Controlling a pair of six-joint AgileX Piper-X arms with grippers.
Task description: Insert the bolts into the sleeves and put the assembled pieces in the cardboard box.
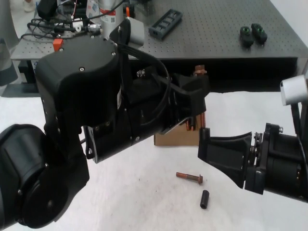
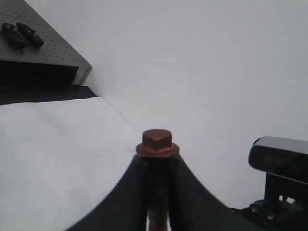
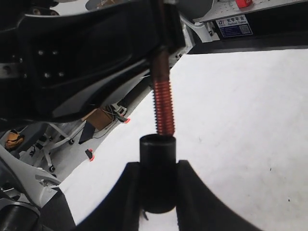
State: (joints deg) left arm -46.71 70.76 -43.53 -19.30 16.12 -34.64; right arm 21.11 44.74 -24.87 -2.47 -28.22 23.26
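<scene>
Observed left claw (image 2: 157, 166) pinching a copper bolt (image 2: 157, 143) upright, head at 12 o'clock, threaded end meeting the open mouth of a black sleeve (image 3: 158, 154) pinched in the right claw (image 3: 158, 168) at the bolt's 6 o'clock. Noted cardboard box (image 1: 175, 138) on the white counter (image 1: 120, 202) behind both claws, with spare bolt (image 1: 189, 177) and spare sleeve (image 1: 205, 198) lying loose at its 5 o'clock, near each other.
</scene>
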